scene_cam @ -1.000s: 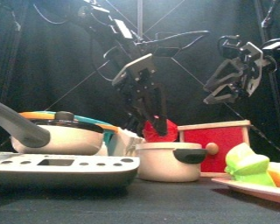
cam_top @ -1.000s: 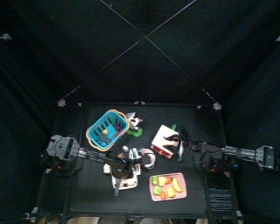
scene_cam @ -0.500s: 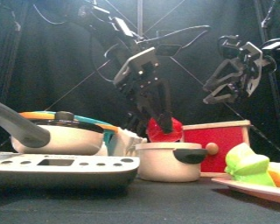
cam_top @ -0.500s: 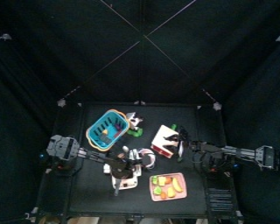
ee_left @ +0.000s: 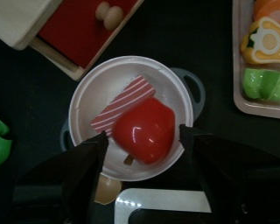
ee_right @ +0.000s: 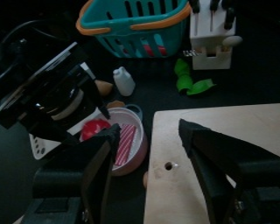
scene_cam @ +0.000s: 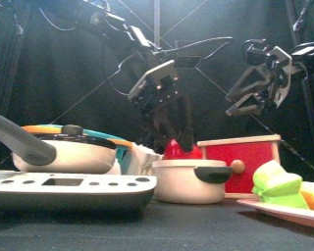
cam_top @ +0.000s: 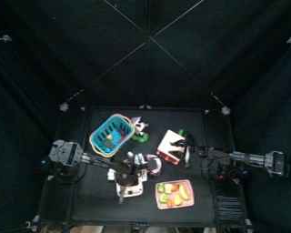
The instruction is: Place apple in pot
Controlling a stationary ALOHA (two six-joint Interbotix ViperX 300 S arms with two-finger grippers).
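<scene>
Black jaws of the left gripper (ee_left: 140,150) stand a little apart on either flank of the red apple (ee_left: 145,131), not clamped on it; the apple sits between the jaws and already down inside the white pot (ee_left: 108,92); in the front view the left gripper (scene_cam: 167,123) hangs straight above the pot (scene_cam: 188,180), the apple (scene_cam: 175,149) showing just over the rim, so the way to go is up and away; whether the apple already touches the pot floor cannot be told; a red-and-white striped piece (ee_left: 122,99) lies inside the pot beside the apple; pot's handle runs out toward the wooden stub (ee_left: 108,187) near the jaws.

Outward: red drawer box (scene_cam: 247,153) just behind the pot; tray of vegetables (ee_left: 264,52) near, apart from the pot; pan and lid (scene_cam: 62,147) to the other side.

Right gripper (scene_cam: 258,80) rests high, well apart from the pot, jaws spread and empty (ee_right: 146,171); the left arm is plainly the nearer.

Judgement: no release remains; jaws are already open for the apple to settle in.
</scene>
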